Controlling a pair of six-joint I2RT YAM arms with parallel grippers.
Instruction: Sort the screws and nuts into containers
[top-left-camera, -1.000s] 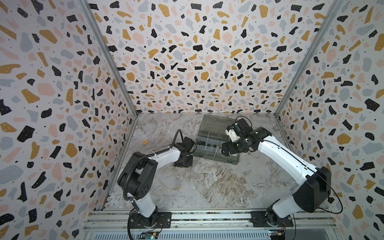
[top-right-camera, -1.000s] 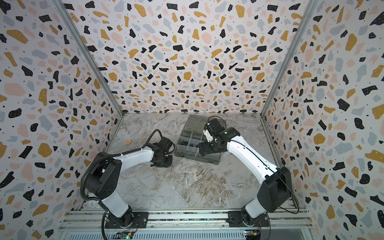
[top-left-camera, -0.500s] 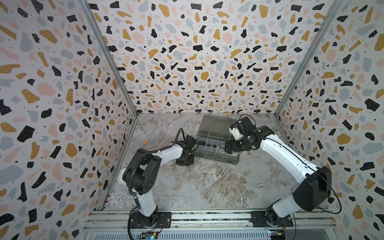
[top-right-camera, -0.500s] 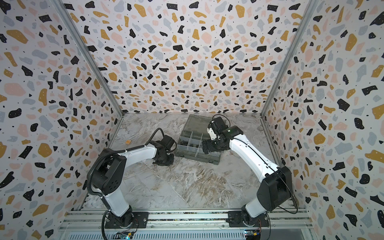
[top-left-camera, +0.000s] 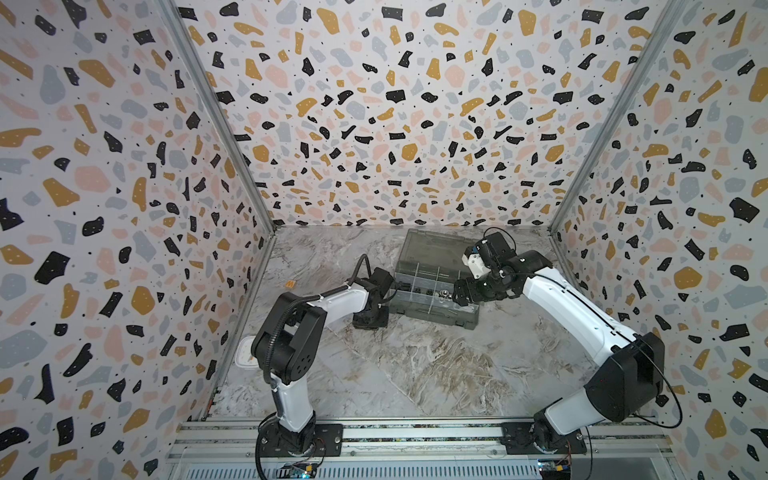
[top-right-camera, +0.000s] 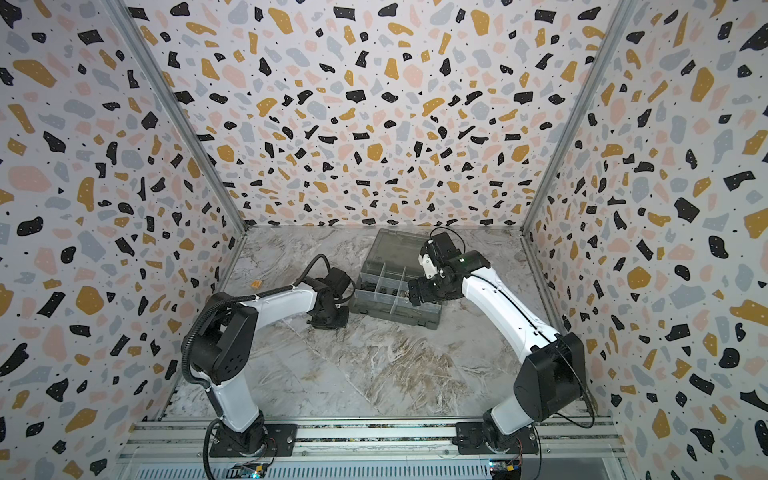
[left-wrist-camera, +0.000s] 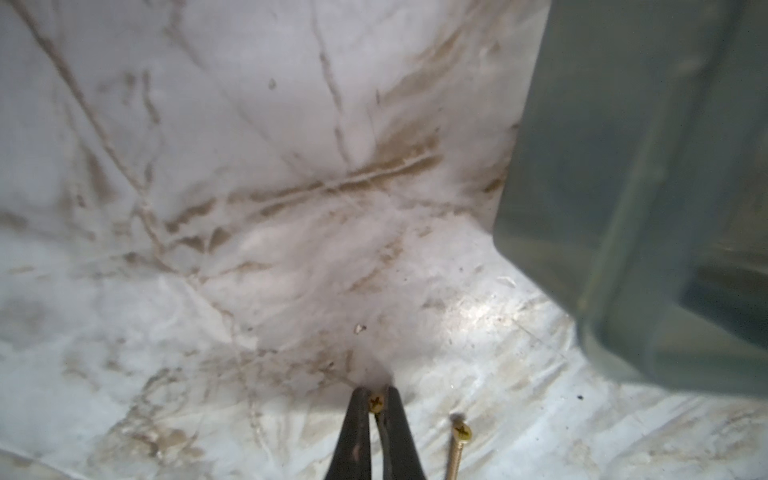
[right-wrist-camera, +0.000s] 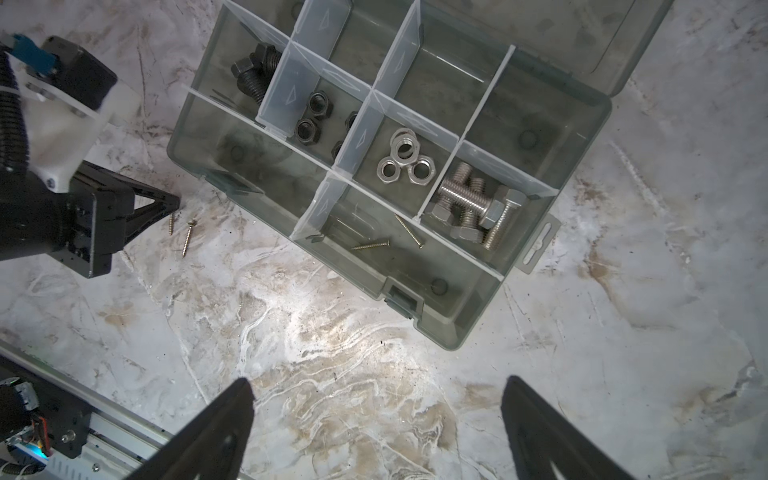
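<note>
The containers are compartments of a smoky-grey organiser box (right-wrist-camera: 478, 316), lid open, seen in both top views (top-left-camera: 436, 316) (top-right-camera: 399, 318). Inside lie black bolts (right-wrist-camera: 253, 75), black nuts (right-wrist-camera: 309, 120), silver nuts (right-wrist-camera: 405, 160), silver bolts (right-wrist-camera: 473, 205) and two thin brass screws (right-wrist-camera: 372, 246). My left gripper (left-wrist-camera: 376, 395) (top-left-camera: 370, 322) is down at the table beside the box's left end, shut on a brass screw (left-wrist-camera: 376, 404). A second brass screw (left-wrist-camera: 459, 446) lies right beside it. My right gripper (right-wrist-camera: 376, 415) (top-left-camera: 461, 293) hovers over the box, open and empty.
The box's corner (left-wrist-camera: 623, 208) stands close to my left gripper. A white square dish (top-left-camera: 245, 353) sits against the left wall behind the left arm. A small orange tag (top-left-camera: 290, 284) lies near that wall. Marble-patterned table (top-left-camera: 415, 374) stretches toward the front rail.
My left jaws have closed onto the brass screw and the left arm's elbow has swung a little rightward. The right gripper has stayed open over the box.
</note>
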